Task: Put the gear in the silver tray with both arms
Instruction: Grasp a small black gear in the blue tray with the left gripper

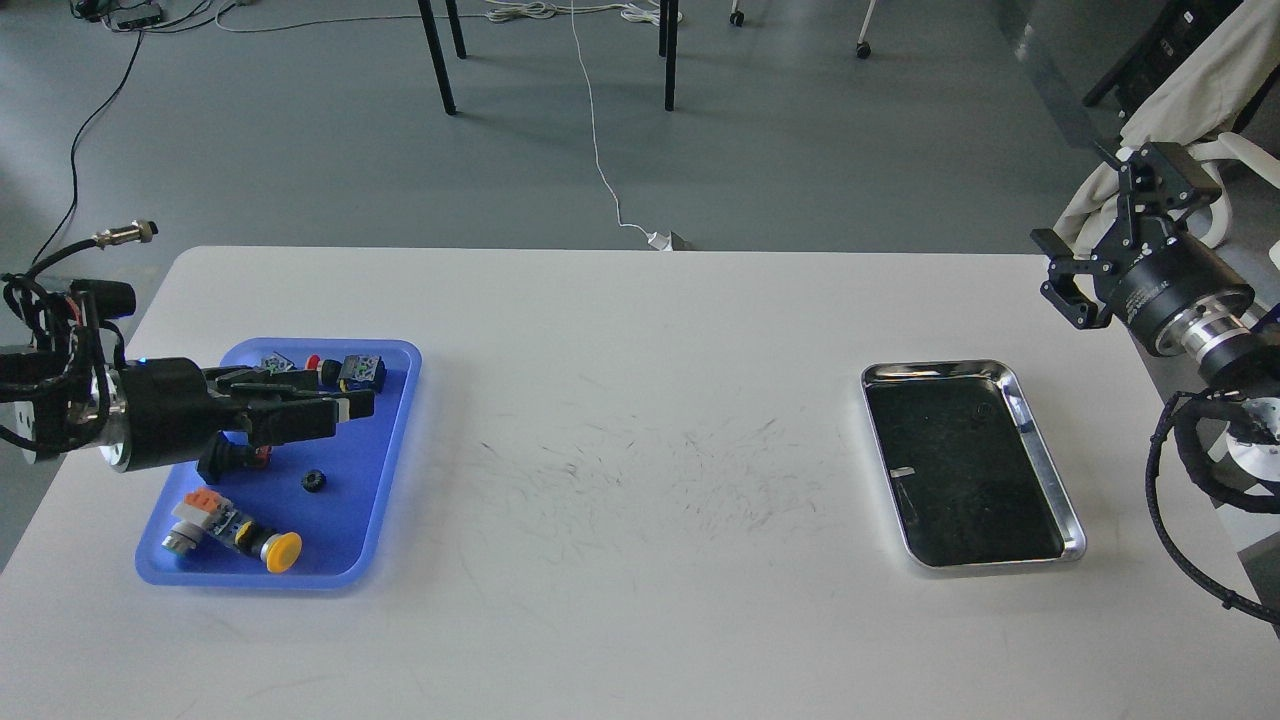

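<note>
The white table [620, 420] filled most of the frame, with grey floor and chair legs beyond it. On my screen the silver tray [1040, 470] lay at the right side of the table, its long axis running roughly up and down the frame, its dark bottom bare as far as I could see. The blue tray [395, 440] sat at the left, holding a scatter of parts. My left arm came in from the left edge, low over the blue tray, and the left gripper [345, 400] pointed toward the right of the frame; its fingers looked close together, but they were dark and overlapping, so I could not tell whether they were parted or closed, or whether they held anything. The right gripper [1085, 275] hung at the upper right, off the table's edge and above the silver tray, with its jaws apart and nothing between them. A yellow push-button [282, 551] lay near the blue tray's lower edge. The gear [314, 481], a small black toothed ring, rested on the blue tray's floor just below and slightly left of the left gripper's tip. I judged the left arm far nearer to it, and the silver tray lay well apart to the right.
</note>
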Available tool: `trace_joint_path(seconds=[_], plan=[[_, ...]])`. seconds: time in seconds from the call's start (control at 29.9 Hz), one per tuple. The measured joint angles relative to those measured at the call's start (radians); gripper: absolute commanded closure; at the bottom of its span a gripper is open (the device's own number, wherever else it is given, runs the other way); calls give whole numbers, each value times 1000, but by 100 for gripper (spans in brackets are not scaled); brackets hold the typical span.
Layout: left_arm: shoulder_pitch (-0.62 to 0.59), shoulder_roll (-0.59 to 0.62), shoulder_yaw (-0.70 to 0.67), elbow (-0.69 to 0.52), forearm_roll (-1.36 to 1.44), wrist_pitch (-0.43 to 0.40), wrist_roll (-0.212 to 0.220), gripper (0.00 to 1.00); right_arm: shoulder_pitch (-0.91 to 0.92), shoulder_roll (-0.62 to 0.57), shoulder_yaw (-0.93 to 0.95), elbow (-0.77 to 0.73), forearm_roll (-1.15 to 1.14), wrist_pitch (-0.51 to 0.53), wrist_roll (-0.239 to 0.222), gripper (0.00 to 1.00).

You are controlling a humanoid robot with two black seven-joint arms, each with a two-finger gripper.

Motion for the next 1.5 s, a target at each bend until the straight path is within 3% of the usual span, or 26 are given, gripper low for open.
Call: trace_joint_path(seconds=[0.47,0.53,0.6,0.94,1.14,1.5], plan=[[55,-60,10,118,-17,98,-10,2,0,-6,4,2,-1,-2,0,3],[58,-60,14,136,8,110,-10,7,0,-2,3,2,-1,-2,0,3],[73,-64,23,162,82,137,-10,13,0,-1,2,2,-2,-2,0,3],[109,-79,54,276,317,283,-10,13,-4,-7,0,4,-2,-2,0,3],[119,-81,102,283,354,359,-10,13,-6,-7,-3,4,-9,-2,0,3],[120,-203,115,326,328,377,-10,22,-8,-6,-9,3,-16,-13,0,3]])
